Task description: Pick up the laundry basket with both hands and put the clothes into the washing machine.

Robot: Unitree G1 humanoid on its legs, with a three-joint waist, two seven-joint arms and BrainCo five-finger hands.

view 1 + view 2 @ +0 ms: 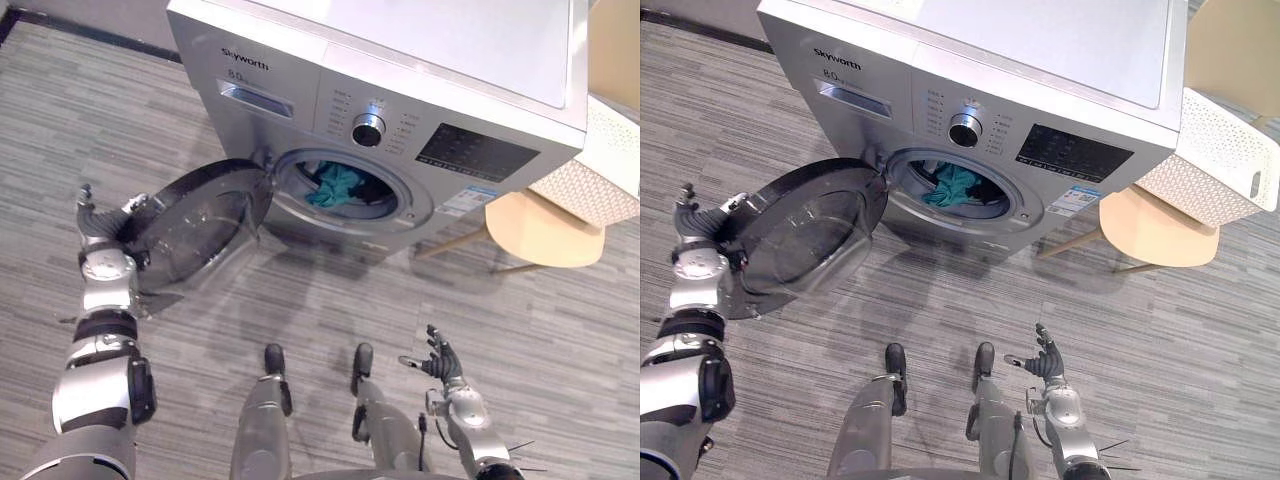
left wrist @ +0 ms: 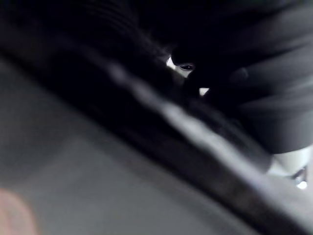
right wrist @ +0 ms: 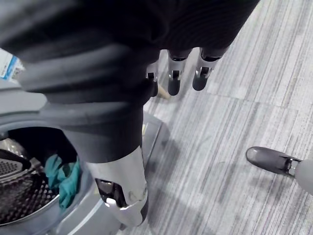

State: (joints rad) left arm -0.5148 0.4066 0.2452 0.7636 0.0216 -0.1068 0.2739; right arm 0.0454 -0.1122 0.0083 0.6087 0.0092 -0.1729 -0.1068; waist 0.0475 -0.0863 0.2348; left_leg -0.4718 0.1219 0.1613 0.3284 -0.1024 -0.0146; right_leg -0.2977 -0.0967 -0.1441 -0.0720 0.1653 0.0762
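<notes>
Blocked on the left by the door [image 1: 200, 225], swung wide from the washing machine [image 1: 420, 60]. Open through the drum mouth [image 1: 378, 192], though partly filled with teal clothes [image 1: 335, 185]. Free across bare floor [image 1: 330, 300] in front. Hemmed on the right by a stool [image 1: 545, 230] and white basket [image 1: 1215, 150].

One washing machine [image 1: 400, 60], one basket [image 1: 1215, 160], one stool [image 1: 1155, 230], one teal garment [image 1: 335, 185].

Home laundry corner — washing machine [image 1: 400, 95], wooden stool [image 1: 545, 230]
</notes>
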